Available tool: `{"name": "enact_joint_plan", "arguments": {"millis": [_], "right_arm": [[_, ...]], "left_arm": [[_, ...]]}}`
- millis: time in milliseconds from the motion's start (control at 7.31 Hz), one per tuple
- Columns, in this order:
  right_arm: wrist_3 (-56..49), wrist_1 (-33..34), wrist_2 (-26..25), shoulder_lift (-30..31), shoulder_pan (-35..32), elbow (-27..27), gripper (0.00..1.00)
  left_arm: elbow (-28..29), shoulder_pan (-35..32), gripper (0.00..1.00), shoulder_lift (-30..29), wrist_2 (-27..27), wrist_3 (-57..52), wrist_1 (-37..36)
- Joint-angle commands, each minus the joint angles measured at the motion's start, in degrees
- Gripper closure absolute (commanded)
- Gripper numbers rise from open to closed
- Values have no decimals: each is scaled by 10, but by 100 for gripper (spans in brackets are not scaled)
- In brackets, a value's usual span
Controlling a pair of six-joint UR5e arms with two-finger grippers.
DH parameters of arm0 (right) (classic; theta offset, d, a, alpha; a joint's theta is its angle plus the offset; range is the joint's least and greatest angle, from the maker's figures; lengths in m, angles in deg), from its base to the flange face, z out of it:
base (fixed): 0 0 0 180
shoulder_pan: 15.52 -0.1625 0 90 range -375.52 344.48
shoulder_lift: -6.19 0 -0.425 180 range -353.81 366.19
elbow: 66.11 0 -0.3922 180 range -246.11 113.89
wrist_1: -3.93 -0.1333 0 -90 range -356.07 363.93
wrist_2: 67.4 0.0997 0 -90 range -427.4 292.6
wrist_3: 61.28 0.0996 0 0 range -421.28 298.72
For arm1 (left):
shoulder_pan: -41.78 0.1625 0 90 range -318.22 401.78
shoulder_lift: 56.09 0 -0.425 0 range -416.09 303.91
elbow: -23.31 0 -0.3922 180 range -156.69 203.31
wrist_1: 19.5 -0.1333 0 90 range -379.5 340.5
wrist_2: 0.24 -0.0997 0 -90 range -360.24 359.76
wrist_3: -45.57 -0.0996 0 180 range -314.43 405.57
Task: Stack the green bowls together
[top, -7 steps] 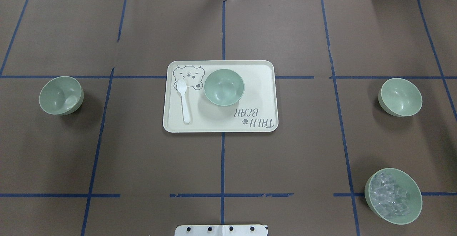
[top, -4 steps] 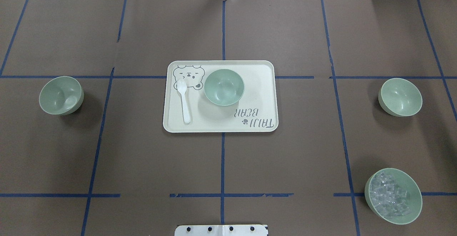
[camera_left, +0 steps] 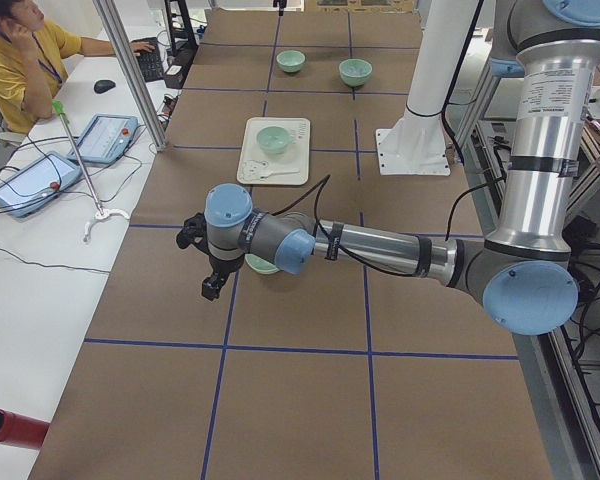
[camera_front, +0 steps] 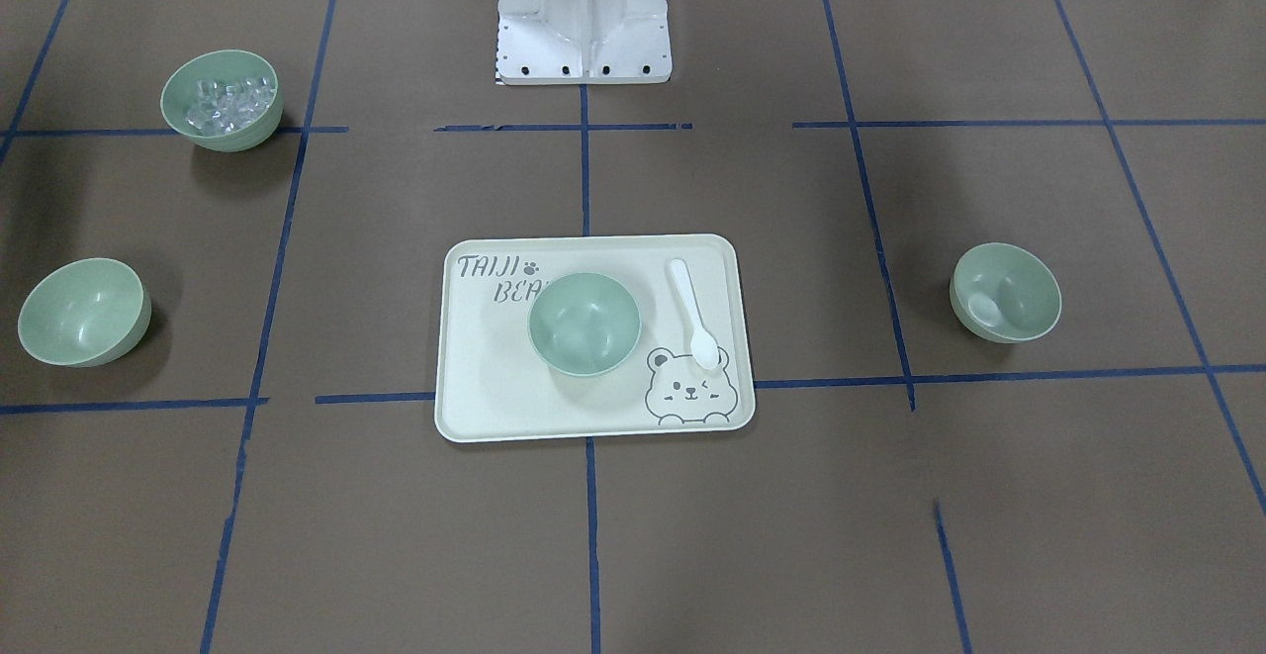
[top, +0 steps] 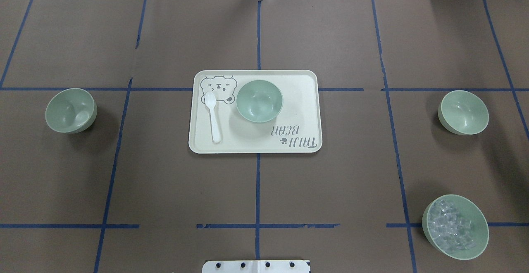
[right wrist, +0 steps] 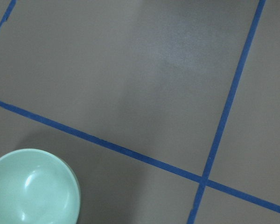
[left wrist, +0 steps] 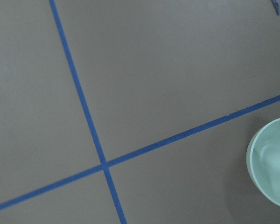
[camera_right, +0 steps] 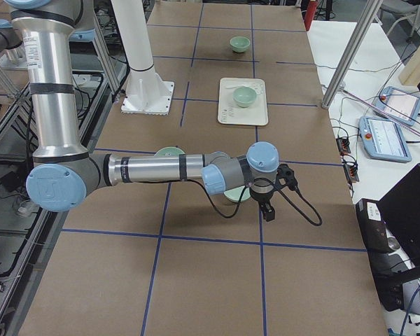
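Observation:
Three plain green bowls stand apart. One is on the cream tray at the centre. One is at the table's left; it also shows in the left wrist view. One is at the right; it also shows in the right wrist view. My left gripper hangs just outside the left bowl. My right gripper hangs just outside the right bowl. Both grippers show only in the side views, and both are open.
A like green bowl with clear cubes stands at the near right. A white spoon lies on the tray beside the centre bowl. Blue tape lines cross the brown table. A person sits at a side desk.

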Motion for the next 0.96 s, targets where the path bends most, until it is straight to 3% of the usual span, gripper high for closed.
{"name": "enact_joint_plan", "arguments": {"millis": [0, 137, 547, 821], "right_arm": [[44, -7, 3, -13, 21, -4, 0], [49, -6, 7, -14, 21, -4, 0], [48, -8, 28, -15, 21, 2, 0], [49, -8, 28, -15, 21, 2, 0]], "left_arm": [[20, 31, 0, -11, 5, 105, 53], [22, 96, 0, -7, -11, 135, 109], [27, 187, 0, 1, -111, 336, 143], [44, 237, 7, 12, -146, 401, 187]]}}
